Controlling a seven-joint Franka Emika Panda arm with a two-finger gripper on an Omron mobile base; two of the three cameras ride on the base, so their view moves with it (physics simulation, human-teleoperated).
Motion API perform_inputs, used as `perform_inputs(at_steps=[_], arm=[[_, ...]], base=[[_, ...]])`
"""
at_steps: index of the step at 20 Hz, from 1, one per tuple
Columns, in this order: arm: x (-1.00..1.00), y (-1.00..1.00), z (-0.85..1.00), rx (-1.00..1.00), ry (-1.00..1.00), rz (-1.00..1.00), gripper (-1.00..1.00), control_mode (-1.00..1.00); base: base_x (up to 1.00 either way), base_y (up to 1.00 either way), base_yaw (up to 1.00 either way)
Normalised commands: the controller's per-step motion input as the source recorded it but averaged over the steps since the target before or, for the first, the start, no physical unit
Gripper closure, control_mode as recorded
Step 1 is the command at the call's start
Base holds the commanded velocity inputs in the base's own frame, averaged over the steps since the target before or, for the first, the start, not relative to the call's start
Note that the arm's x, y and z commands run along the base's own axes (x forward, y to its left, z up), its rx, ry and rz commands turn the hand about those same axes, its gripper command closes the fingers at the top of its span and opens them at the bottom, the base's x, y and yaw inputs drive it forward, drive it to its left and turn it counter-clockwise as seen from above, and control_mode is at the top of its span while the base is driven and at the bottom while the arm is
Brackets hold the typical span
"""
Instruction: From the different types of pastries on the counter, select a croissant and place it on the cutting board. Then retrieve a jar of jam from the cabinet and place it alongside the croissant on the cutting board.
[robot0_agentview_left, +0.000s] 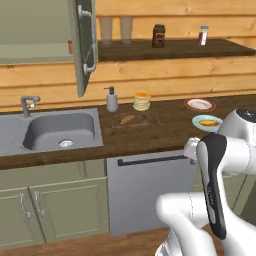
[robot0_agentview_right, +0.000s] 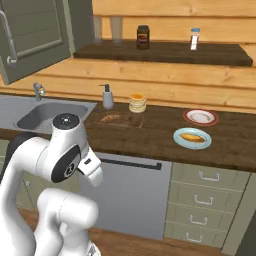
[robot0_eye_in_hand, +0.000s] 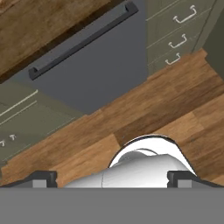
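While croissant (robot0_agentview_left: 128, 119) lies on cutting board (robot0_agentview_left: 148, 120), gripper (robot0_eye_in_hand: 112, 178) spread wide — holding nothing.

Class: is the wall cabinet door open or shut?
Open. The cabinet door swings out edge-on from the cabinet front, its silver handle facing sideways.

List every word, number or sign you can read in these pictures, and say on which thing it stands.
No text can be read.
Dark jar on the shelf: it has a label, too blurred to read.
Shaker: no legible marking.
Soap bottle, plates and cabinets: no visible writing.
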Motion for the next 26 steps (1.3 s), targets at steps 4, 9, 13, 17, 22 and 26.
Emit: perform_inputs(at_steps=[4, 9, 13, 17, 22, 26], arm=[[0.00, 0.00, 0.00, 0.00, 0.00, 0.00, -1.00, 1.00], [0.00, 0.00, 0.00, 0.00, 0.00, 0.00, -1.00, 1.00], [0.00, 0.00, 0.00, 0.00, 0.00, 0.00, -1.00, 1.00], [0.00, 0.00, 0.00, 0.00, 0.00, 0.00, -1.00, 1.00], [0.00, 0.00, 0.00, 0.00, 0.00, 0.00, -1.00, 1.00], [0.00, 0.00, 0.00, 0.00, 0.00, 0.00, -1.00, 1.00]], base=[[-1.00, 1.00, 0.01], [-0.69, 1.00, 0.00], [-0.05, 1.00, 0.00], [0.39, 1.00, 0.00], [0.92, 0.50, 0.00], [1.00, 0.06, 0.00]])
